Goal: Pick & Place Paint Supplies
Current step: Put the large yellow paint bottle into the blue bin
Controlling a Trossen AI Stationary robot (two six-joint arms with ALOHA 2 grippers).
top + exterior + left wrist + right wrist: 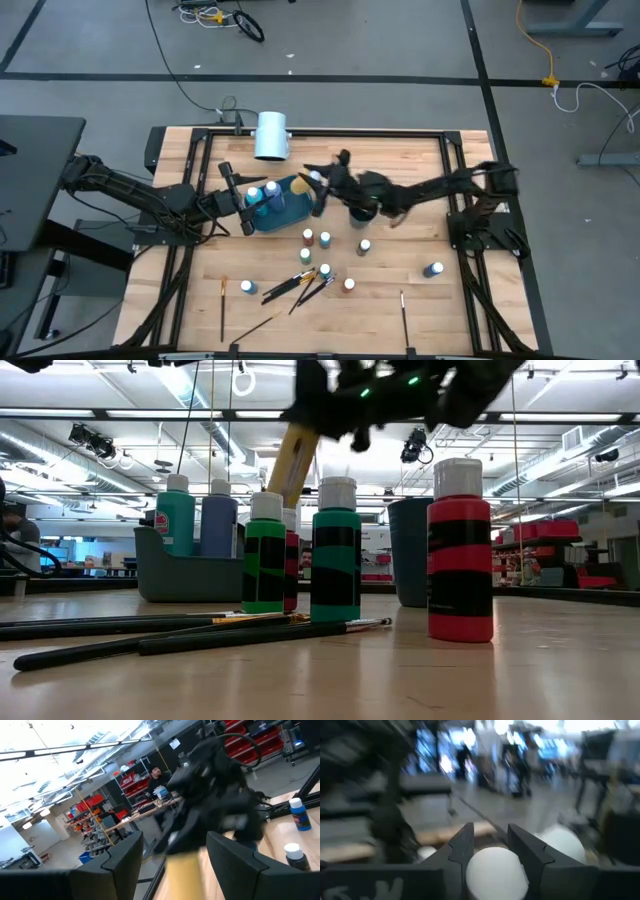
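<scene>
1. The right gripper is up over the blue bin near the middle of the table.
2. Its jaws pinch a yellow bottle by the white cap. One finger sits on each side of the cap.
3. The yellow bottle hangs tilted in the air, above the bin's edge.
4. The left gripper is at the bin's other side. Its jaws are spread wide, and nothing is between them.
5. Two bottles with white caps already stand in the bin. In the low view one is teal and one is blue.
6. More bottles stand on the table in front of the bin. A green bottle, a second green bottle and a red bottle show up close in the low view.
7. One blue bottle stands by itself, well off to the right.
8. Thin brushes lie flat on the wood near the front bottles. One brush lies apart at the left and another brush at the right.
9. A dark cup stands near the bin, under the right arm.
10. A big white tube lies at the far edge.
</scene>
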